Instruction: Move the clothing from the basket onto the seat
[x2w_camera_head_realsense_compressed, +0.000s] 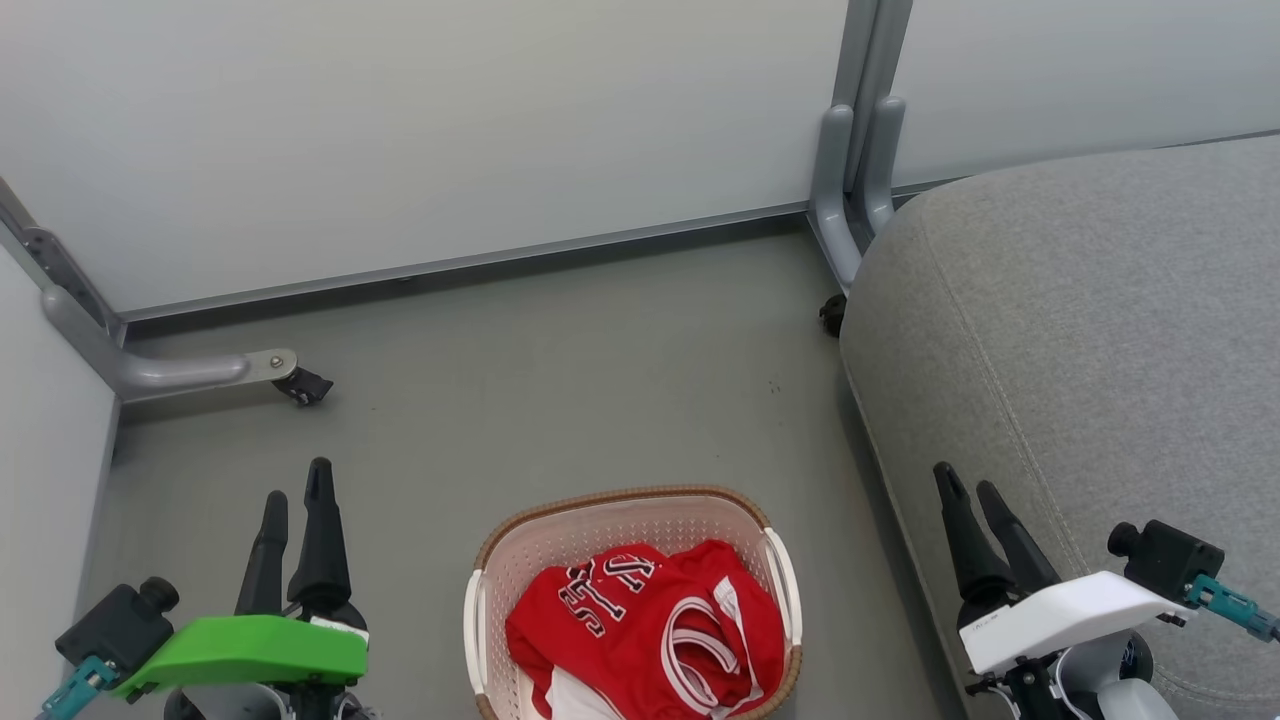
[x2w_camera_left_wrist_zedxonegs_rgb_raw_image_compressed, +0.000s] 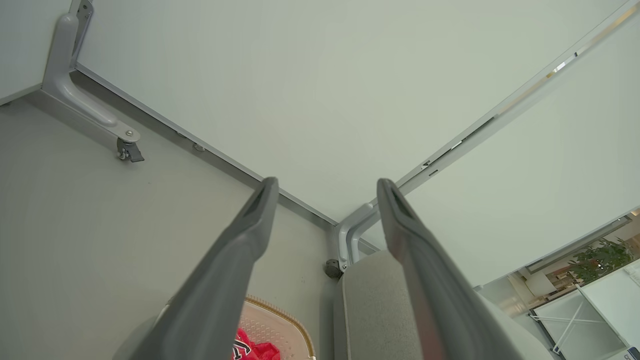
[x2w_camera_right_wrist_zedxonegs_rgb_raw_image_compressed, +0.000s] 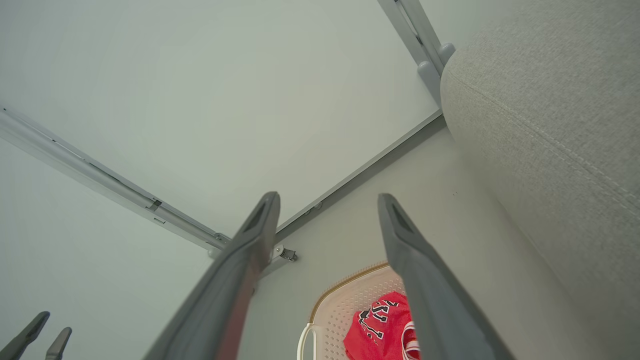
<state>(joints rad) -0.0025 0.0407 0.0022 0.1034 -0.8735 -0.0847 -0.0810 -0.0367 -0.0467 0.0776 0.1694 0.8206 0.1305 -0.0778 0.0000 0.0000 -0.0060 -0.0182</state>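
Sitting on the grey floor (x2w_camera_head_realsense_compressed: 560, 380), low and central in the head view: the laundry basket (x2w_camera_head_realsense_compressed: 620, 497). It is cream perforated plastic with a brown woven-look rim and white side handles.

- Contents: the clothing (x2w_camera_head_realsense_compressed: 650, 620), red sports garments bunched in one heap. White striped trim and black-and-white block lettering face up, with a white panel at the near edge. The heap lies toward the basket's near end; perforated wall shows at the far end.
- The seat (x2w_camera_head_realsense_compressed: 1100, 330): a large light-grey fabric cushion with a stitched seam, to the robot's right of the basket. A strip of floor lies between them, not touching. The seat's rounded side rises between the basket and the seat top.
- Left gripper (x2w_camera_head_realsense_compressed: 297, 482): lower left, over the floor beside the basket, fingers spread, gripping nothing.
- Right gripper (x2w_camera_head_realsense_compressed: 964, 479): lower right, in front of the seat's near edge, fingers spread, gripping nothing.
- Surroundings: pale partition panels (x2w_camera_head_realsense_compressed: 400, 130) behind. A grey metal foot with a black caster (x2w_camera_head_realsense_compressed: 300, 385) stands far left. A second grey post foot (x2w_camera_head_realsense_compressed: 850, 200) stands at the seat's far corner.
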